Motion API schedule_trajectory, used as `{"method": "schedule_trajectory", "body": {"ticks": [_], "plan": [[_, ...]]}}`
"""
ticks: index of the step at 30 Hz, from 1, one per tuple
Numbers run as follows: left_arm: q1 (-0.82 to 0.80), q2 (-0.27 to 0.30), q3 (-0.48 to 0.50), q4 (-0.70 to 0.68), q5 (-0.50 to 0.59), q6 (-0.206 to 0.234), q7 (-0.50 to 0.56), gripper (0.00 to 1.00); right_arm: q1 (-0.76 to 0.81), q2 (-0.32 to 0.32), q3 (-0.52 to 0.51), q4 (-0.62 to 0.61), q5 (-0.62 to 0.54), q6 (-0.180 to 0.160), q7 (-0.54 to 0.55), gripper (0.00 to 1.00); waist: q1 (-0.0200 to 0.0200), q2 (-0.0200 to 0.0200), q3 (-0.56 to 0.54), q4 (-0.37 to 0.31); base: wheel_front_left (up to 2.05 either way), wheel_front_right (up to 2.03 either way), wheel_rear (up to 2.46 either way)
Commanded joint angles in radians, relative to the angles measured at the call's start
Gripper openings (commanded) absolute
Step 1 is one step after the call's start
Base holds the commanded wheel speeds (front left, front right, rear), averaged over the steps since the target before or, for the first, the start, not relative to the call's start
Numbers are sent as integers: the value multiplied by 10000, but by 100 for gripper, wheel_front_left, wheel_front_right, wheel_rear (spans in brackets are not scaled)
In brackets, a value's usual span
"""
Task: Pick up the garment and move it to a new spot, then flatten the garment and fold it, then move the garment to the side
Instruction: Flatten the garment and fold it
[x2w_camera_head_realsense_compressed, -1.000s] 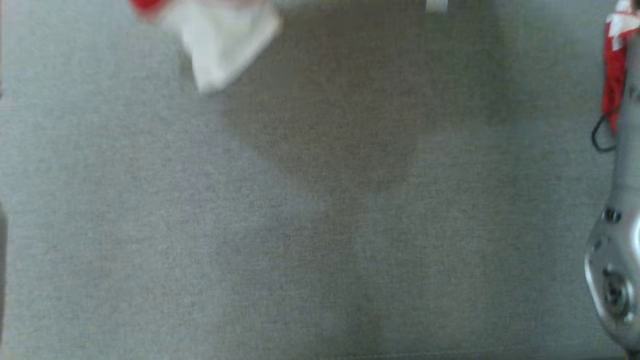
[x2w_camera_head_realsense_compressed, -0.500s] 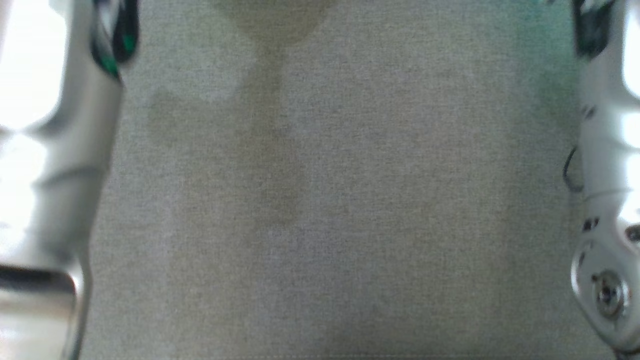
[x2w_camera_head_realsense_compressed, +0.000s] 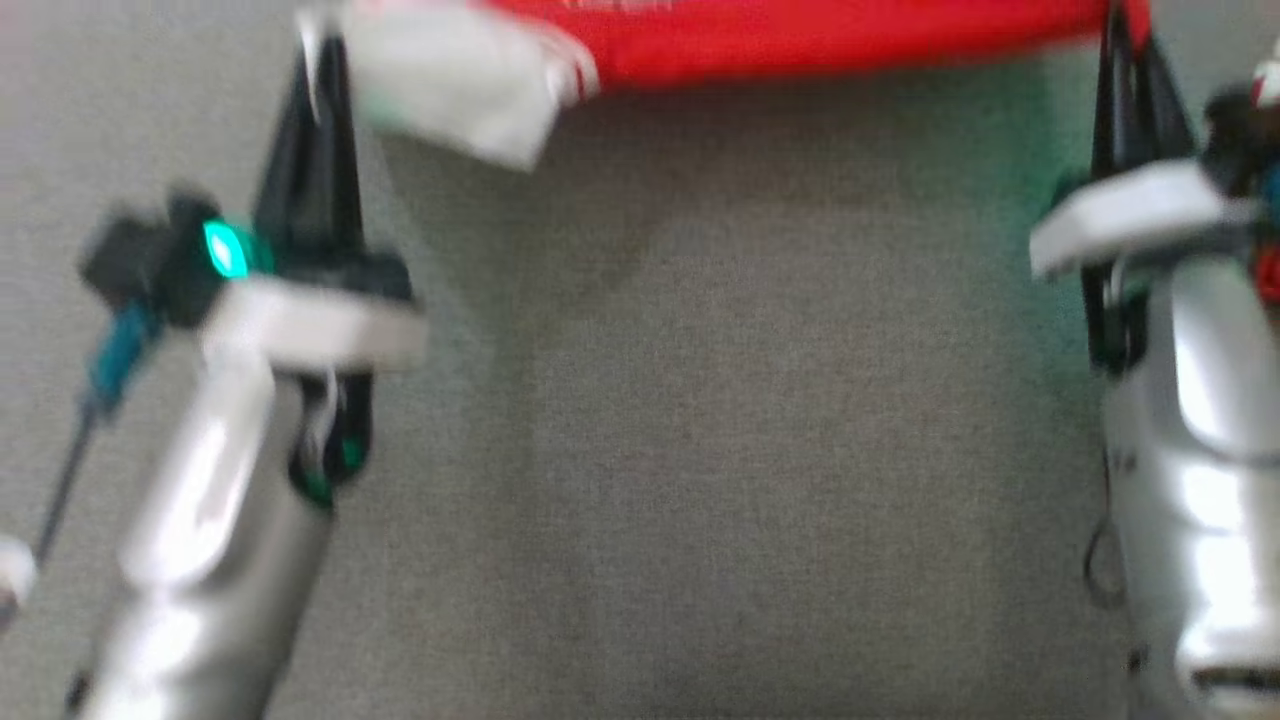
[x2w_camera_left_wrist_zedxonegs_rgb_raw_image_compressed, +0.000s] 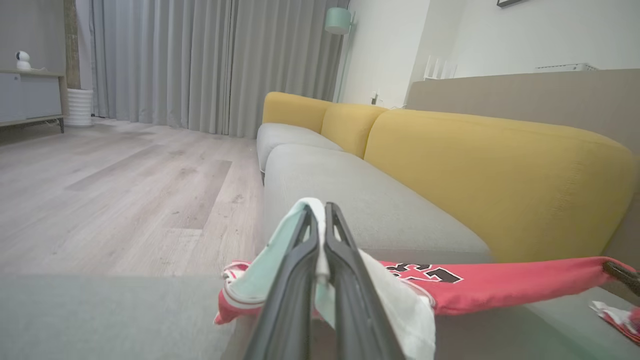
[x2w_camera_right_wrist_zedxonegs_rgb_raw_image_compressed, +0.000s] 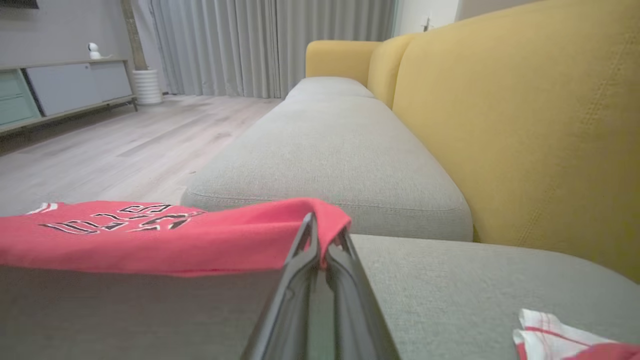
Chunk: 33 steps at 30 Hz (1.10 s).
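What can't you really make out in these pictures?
- Head view: the garment is blurred and cut off by the top edge.
- Left wrist view: its lettering is partly hidden by its own white fold.
- Right wrist view: a red-and-white cloth runs off the bottom corner.

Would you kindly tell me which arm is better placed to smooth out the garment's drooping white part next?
Left, probably. The left gripper is shut on the garment right at the white part, which droops beside its fingers; the right gripper clamps the far red edge.
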Motion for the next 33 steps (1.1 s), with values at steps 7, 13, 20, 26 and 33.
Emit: {"method": "schedule_trajectory", "body": {"ticks": [7,13,20,26,33], "plan": [[2676,805,229,-2347,-121,514,-41,0,2883,208,262,-2373,913,-7,390,0,3,0,-1660,225,0,0,0],[4873,1249,87,-4316,-80,1313,547,0,5636,210,436,-4893,1512,-7,1630,0,3,0,-2536,280,0,0,0],[6786,1801,-91,-6175,35,2020,1236,0,8150,211,461,-7725,1858,-7,3102,0,3,0,-3050,198,0,0,0],[7618,2130,-277,-7284,100,2444,1946,0,9206,211,256,-9167,1823,-7,4191,0,3,0,-3133,162,0,0,0],[7707,2017,-399,-6812,-262,2400,2189,0,9361,211,294,-8842,1954,-7,4872,0,3,0,-2899,190,0,0,0]]}}
